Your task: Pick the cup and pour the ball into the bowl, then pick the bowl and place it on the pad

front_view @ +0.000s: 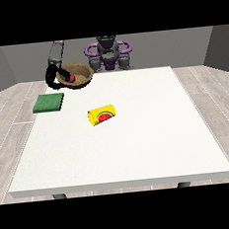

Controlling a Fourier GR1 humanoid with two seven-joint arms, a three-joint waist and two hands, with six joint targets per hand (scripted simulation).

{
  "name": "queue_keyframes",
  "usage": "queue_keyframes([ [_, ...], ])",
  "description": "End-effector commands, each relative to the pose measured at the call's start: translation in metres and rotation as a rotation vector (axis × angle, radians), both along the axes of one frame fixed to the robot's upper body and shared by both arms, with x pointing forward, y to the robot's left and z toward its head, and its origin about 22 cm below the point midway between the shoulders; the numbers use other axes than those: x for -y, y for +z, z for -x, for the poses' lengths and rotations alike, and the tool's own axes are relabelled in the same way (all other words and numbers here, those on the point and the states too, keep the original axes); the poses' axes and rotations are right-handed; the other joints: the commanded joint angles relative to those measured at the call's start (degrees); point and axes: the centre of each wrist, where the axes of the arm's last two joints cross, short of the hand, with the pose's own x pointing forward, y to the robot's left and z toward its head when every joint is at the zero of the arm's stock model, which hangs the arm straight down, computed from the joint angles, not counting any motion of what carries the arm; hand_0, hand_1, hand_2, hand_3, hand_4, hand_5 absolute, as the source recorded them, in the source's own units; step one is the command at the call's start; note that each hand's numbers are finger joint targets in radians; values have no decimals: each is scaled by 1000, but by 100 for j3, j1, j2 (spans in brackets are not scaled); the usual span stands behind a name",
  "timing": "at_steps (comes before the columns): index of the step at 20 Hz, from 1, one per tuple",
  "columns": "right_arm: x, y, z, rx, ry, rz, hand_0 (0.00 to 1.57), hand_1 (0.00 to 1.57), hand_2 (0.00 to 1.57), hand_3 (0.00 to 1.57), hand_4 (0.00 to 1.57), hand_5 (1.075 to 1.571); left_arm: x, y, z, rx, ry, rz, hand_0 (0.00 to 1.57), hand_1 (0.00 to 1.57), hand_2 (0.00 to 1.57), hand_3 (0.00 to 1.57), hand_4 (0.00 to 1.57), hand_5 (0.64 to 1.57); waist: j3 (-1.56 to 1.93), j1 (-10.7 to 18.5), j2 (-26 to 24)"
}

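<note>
The brown bowl (78, 75) is up off the table with the red ball (72, 77) inside. The hand at the view's left (53, 76) curls around its rim. The bowl looks hard and light, so the rim is a good spot. The cup (102, 114) lies tipped over. The green pad (48, 102) waits nearby.

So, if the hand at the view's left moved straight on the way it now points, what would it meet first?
It seems already at the brown bowl, the hand against its near rim, with the red ball inside. Going on, it would likely push the bowl itself; depth is unclear.
</note>
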Motion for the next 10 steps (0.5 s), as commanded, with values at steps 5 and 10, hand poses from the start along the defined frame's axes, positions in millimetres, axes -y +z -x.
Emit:
queue_keyframes([
  [5, 33, 42, -31, 81, -23, 57, 1571, 1571, 1571, 1571, 1295, 1514, 14, 35, -1, 99, 0, -23, 0, 0, 0, 0, 0, 1537, 17, 146, 485],
  [10, 106, 53, -28, 136, -53, 20, 1571, 1571, 1571, 1571, 1297, 1534, 29, 40, -5, 120, -32, -44, 0, 0, 0, 0, 0, 1535, 21, 266, 694],
])
